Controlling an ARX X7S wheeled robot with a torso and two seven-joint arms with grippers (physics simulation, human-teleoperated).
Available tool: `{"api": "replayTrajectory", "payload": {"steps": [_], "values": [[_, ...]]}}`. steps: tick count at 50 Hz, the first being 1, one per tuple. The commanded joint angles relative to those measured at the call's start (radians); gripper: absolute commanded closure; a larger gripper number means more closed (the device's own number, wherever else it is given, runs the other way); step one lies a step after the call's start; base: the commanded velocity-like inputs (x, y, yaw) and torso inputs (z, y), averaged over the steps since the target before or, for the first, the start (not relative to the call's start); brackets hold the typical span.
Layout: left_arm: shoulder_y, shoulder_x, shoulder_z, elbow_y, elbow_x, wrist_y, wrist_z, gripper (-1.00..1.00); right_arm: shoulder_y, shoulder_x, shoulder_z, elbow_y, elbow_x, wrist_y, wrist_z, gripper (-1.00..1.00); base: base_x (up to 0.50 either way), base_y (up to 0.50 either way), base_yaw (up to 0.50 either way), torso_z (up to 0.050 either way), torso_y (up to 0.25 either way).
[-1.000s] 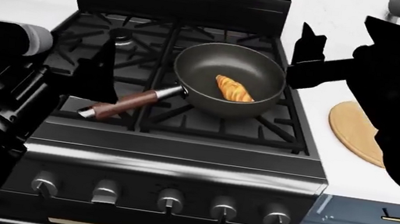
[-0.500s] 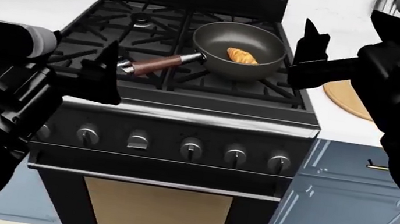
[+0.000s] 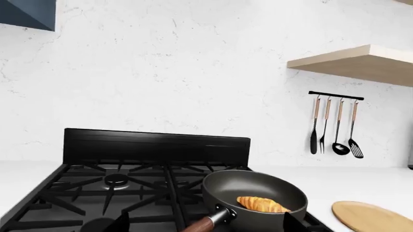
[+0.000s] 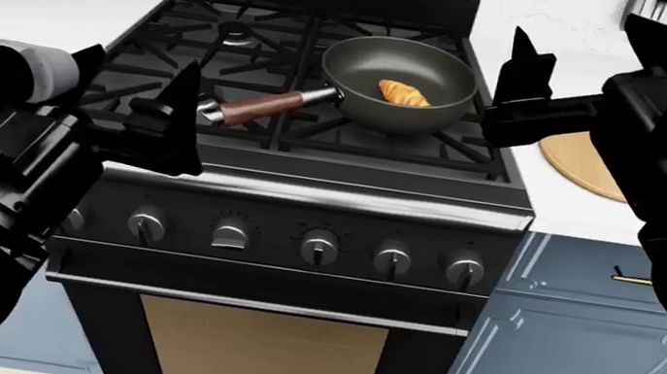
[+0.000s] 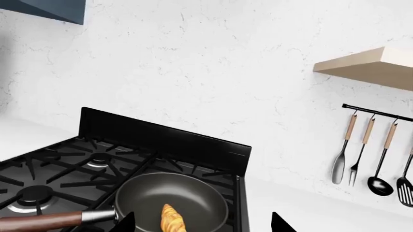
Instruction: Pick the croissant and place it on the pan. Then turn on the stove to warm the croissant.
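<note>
The croissant (image 4: 403, 93) lies in the pan (image 4: 397, 84) on the stove (image 4: 306, 193), so the placing looks done and the knob step remains. The knobs (image 4: 318, 247) form a horizontal row on the front panel, below and in front of both grippers. The left gripper (image 4: 137, 101) hangs at the front edge, nearer to the knobs than the right gripper (image 4: 522, 76), which is beside the pan. Both seem empty with fingers apart, though the dark render makes this uncertain.

Croissant (image 4: 403, 93) in pan (image 4: 359, 102) — on stove (image 4: 306, 193)
</note>
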Motion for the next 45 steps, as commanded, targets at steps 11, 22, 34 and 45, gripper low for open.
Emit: {"api": "replayTrajectory", "payload": {"steps": [11, 22, 34, 45], "values": [[0.006, -0.031, -0.008, 0.039, -0.050, -0.028, -0.029, -1.00, 0.005, 0.003, 0.006, -0.016, 0.019, -0.002, 0.018, -1.00, 0.00, 0.00, 0.00, -0.050, 0.000], [0.066, -0.053, -0.035, 0.092, -0.069, -0.014, -0.025, -1.00, 0.009, 0.011, 0.017, -0.033, 0.044, 0.000, 0.035, -1.00, 0.00, 0.00, 0.00, -0.050, 0.000], [0.124, -0.068, -0.062, 0.129, -0.097, -0.002, -0.028, -1.00, 0.012, 0.018, 0.028, -0.064, 0.085, 0.003, 0.066, -1.00, 0.00, 0.00, 0.00, -0.050, 0.000], [0.135, -0.070, -0.065, 0.140, -0.105, 0.001, -0.033, -1.00, 0.002, 0.027, 0.050, -0.104, 0.151, -0.003, 0.122, -1.00, 0.00, 0.00, 0.00, -0.050, 0.000]]}}
